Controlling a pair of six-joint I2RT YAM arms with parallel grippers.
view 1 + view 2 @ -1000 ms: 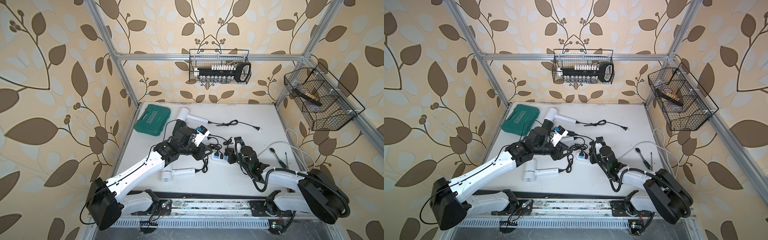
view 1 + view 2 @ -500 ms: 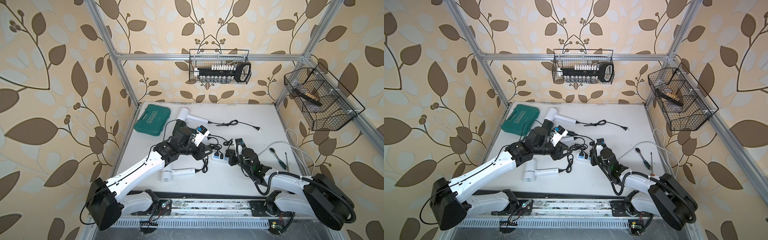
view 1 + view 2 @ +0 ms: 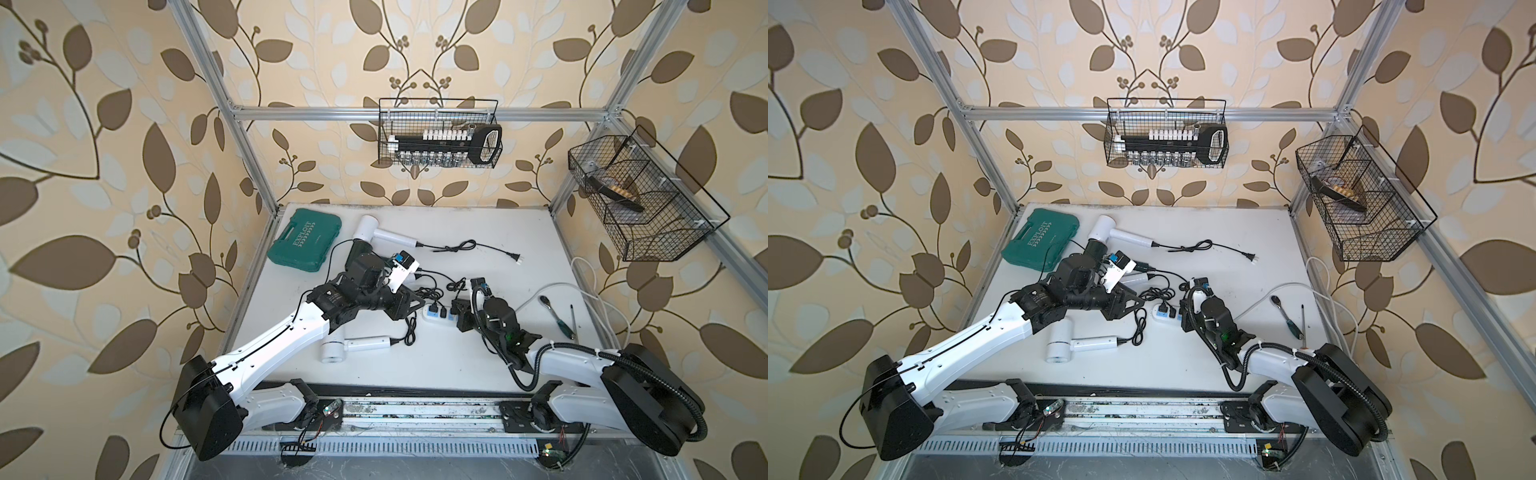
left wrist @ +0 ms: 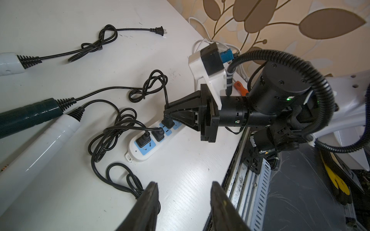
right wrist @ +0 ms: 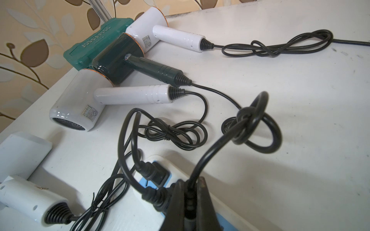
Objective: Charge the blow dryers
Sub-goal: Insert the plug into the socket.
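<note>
In both top views, taking the arm bases as six o'clock, the power strip (image 3: 436, 316) lies near the middle of the table (image 3: 478, 232). The right gripper (image 3: 459, 311) reaches it from four o'clock and the left gripper (image 3: 411, 301) hangs at its nine o'clock end. The far white dryer (image 3: 368, 228) sits at eleven beside a teal case (image 3: 305, 241), its loose plug (image 3: 517, 258) at one. The near white dryer (image 3: 332, 353) lies at seven, a ratchet (image 3: 548, 303) at three. The left arm covers much of the dark green dryer (image 3: 1096, 249).

Left wrist view: the left gripper (image 4: 184, 200) is half spread, holding nothing, with a cord loop (image 4: 120, 180) beside one finger. The right gripper pinches a black plug (image 4: 169, 124) at the strip, next to two seated plugs (image 4: 158, 136).

Right wrist view: the right gripper is clamped on that plug's cord end; the green dryer lies between white ones, and knotted cords (image 5: 254, 122) cross before the strip
</note>
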